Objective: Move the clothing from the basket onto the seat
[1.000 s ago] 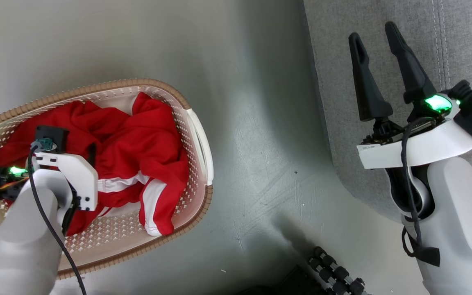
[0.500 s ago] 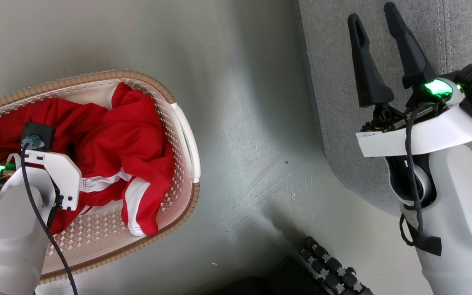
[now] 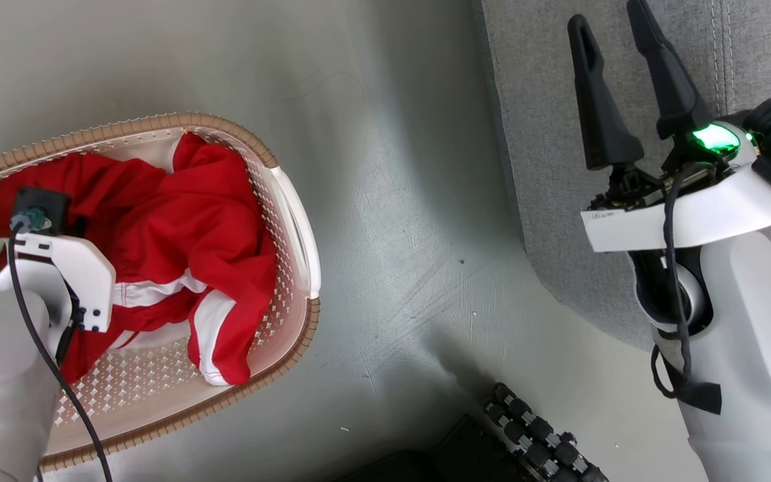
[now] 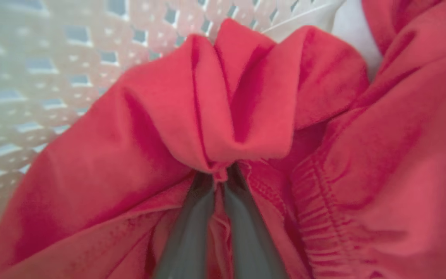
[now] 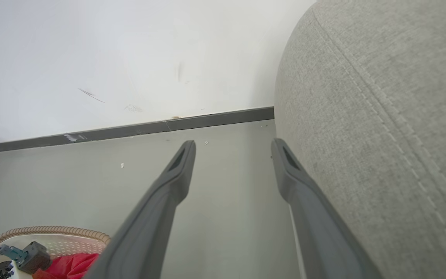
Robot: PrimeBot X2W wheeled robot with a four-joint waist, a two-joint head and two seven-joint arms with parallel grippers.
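Grey floor (image 3: 392,201) under basket (image 3: 295,221); in wrist close-up, left end effector (image 4: 219,176) clenched on clothing (image 4: 246,97); right end effector (image 3: 606,15) released.

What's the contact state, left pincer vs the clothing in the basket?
Touching. The left wrist view shows the left pincer shut on a bunched fold of the clothing, red fabric pinched between its fingers.

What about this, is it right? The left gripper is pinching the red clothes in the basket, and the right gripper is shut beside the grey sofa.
Not quite: the right wrist view shows the right gripper open beside the grey sofa. The left gripper is pinching the red clothes in the basket.
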